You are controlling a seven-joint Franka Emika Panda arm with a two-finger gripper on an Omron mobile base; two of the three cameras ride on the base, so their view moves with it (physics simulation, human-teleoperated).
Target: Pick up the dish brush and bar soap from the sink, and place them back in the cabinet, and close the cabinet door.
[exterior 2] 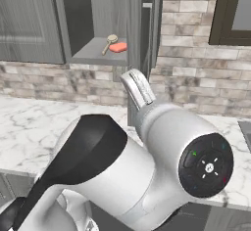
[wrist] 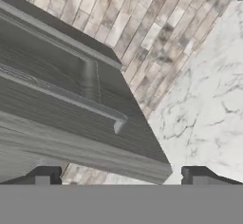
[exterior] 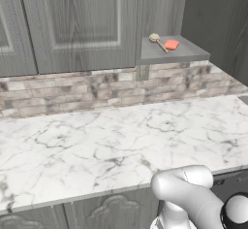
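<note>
In the right base view the robot's own arm covers the middle of the tabletop (exterior 2: 29, 122) and part of the cabinet door (exterior 2: 145, 34). The dish brush (exterior: 157, 41) is too small to show its bristles, and the hand view's edges crop that door.

The end effector (wrist: 121, 173) has its jaws fully spread, with nothing between the two dark fingertips (wrist: 45, 174). The white arm (exterior 2: 162, 142) rises with its elbow bent, the forearm reaching up and forward. In the left base view, a white link (exterior: 186, 194) shows at lower right.
</note>
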